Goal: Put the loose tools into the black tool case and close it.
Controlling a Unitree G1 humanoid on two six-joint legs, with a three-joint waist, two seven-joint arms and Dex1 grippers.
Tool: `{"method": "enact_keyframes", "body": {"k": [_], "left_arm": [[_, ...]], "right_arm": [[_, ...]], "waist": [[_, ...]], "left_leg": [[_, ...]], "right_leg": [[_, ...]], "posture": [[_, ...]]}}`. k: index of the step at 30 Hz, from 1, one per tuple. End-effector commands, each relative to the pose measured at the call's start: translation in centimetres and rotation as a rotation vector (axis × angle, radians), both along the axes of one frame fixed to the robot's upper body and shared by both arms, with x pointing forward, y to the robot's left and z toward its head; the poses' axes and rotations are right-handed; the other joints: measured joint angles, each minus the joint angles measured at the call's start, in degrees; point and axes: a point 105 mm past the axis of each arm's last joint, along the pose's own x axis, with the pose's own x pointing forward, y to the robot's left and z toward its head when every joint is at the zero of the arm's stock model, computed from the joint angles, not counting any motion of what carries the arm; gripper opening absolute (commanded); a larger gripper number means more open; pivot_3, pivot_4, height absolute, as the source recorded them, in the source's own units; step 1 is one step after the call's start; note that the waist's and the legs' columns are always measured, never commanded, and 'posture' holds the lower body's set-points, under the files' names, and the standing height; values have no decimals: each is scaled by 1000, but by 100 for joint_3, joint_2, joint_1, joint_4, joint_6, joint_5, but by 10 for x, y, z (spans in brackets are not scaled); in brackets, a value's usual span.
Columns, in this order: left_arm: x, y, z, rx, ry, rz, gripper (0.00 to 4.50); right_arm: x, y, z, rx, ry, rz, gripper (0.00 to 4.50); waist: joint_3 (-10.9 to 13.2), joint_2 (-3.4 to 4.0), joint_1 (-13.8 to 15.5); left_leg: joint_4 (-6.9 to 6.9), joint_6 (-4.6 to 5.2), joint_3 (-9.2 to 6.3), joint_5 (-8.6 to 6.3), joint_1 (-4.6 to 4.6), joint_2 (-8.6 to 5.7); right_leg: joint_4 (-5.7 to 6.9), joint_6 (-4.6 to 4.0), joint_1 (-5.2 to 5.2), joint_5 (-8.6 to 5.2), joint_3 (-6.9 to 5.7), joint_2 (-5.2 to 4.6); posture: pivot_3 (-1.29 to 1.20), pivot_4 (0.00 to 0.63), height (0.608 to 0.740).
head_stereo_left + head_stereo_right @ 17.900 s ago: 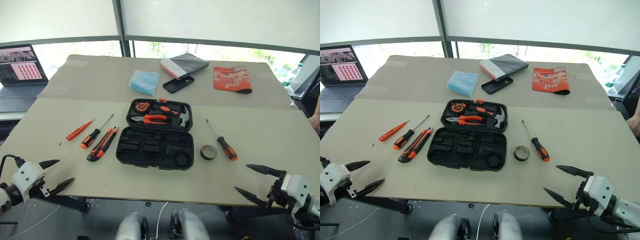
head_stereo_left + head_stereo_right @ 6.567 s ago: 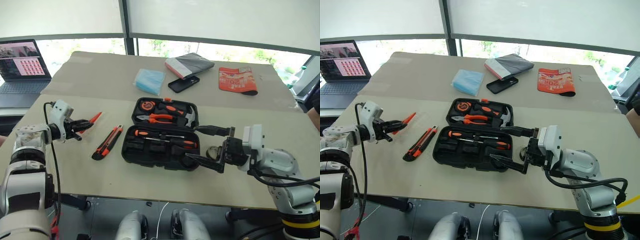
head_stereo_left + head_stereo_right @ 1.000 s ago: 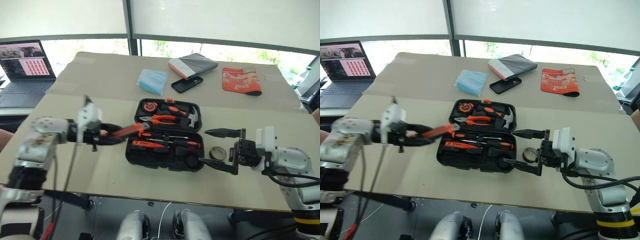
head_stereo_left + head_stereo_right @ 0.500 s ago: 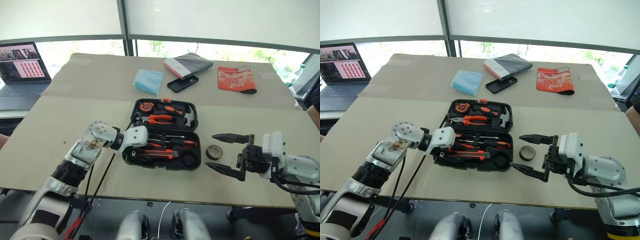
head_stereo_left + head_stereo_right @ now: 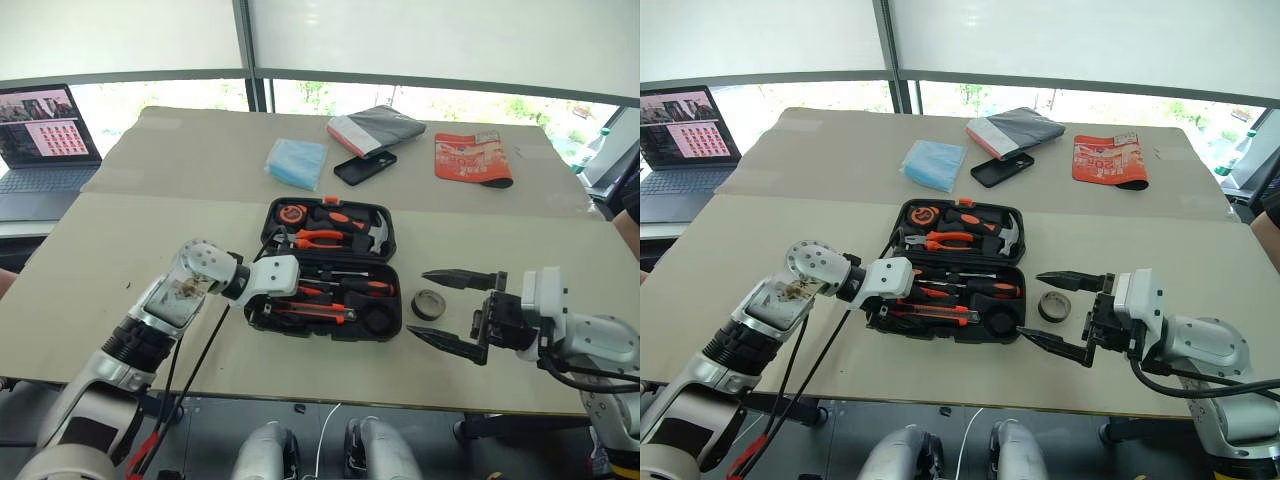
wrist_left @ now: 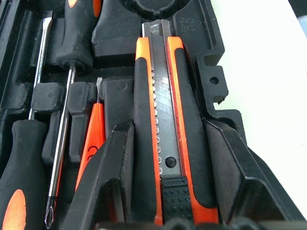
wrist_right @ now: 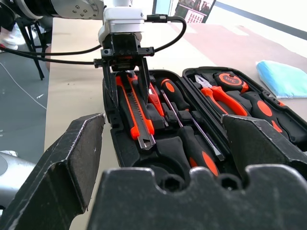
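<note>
A: Step in hand? Left gripper [image 6: 163, 191] is at the near slot of the black moulded plastic hinged tool case [image 5: 385, 330], with the orange-black utility knife [image 6: 163, 115] lying in that slot.

B: Holding it or let go?

A: Its 2 black fingers [image 6: 110, 182] sit either side of the knife handle. Whether they pinch it or have just let go, cannot tell. Looks like the drop-off, I'd judge.

B: Rest of the loose tools?

A: 2 screwdrivers with orange-black handles [image 5: 980, 287] and the thin all-orange screwdriver [image 6: 93, 139] lie in the case's lower half. Small dark tape roll [image 5: 428, 303] sits on the beige table [image 5: 120, 260], just beside the case's right edge.

B: Right gripper?

A: Right gripper [image 5: 455, 310] hangs above the table near the roll, fingers spread wide, grasping nothing.

B: Next?

A: Likely the left backs off clear of the knife. The right needs to come down over the roll, pinch its rim, and carry it to the round recess [image 5: 377, 320] at the case's near right corner. Lid is not shut yet.
</note>
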Motion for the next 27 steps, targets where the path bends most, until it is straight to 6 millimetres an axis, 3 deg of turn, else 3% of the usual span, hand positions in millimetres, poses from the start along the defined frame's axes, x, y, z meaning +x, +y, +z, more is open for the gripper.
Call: {"method": "enact_keyframes", "body": {"k": [1,3,9,10,13,21,27], "left_arm": [[-3,-1,2,-52,34,-36,3622],[-1,-3,16,-131,43,-45,4275],[18,-3,50,-317,27,12,4275],[16,-4,50,-320,28,-6,3748],[12,-10,52,-384,-31,-60,2943],[0,-9,4,-301,15,-67,71],[7,-3,-25,-244,54,19,71]], "right_arm": [[3,2,5,3,-31,11,4500],[5,1,4,5,-30,12,4500],[8,3,1,21,-26,13,4500],[9,4,0,23,-24,13,4500],[9,5,-2,34,-19,8,4500],[9,3,-6,38,-23,-15,4500],[3,1,-8,37,-12,-20,4500]], "waist": [[0,0,0],[0,0,4],[0,0,14],[0,0,11],[0,0,5],[0,0,-1],[0,1,23]], "left_leg": [[0,0,1,0,1,0],[0,-1,0,1,-1,0],[8,-13,0,8,-9,-1],[9,-12,0,8,-9,-1],[6,-18,1,12,-7,-2],[5,-29,1,18,-3,-2],[8,1,-1,1,-1,-2]], "right_leg": [[1,0,0,0,1,-1],[0,0,0,0,-2,0],[0,1,-2,0,-5,-2],[1,1,-1,1,-6,-2],[0,2,0,1,-3,-2],[5,1,0,1,-4,0],[3,1,6,2,-4,-7]], "posture": [[0,150,740],[0,150,740],[0,150,740],[0,150,740],[0,150,740],[0,150,740],[0,150,740]]}}
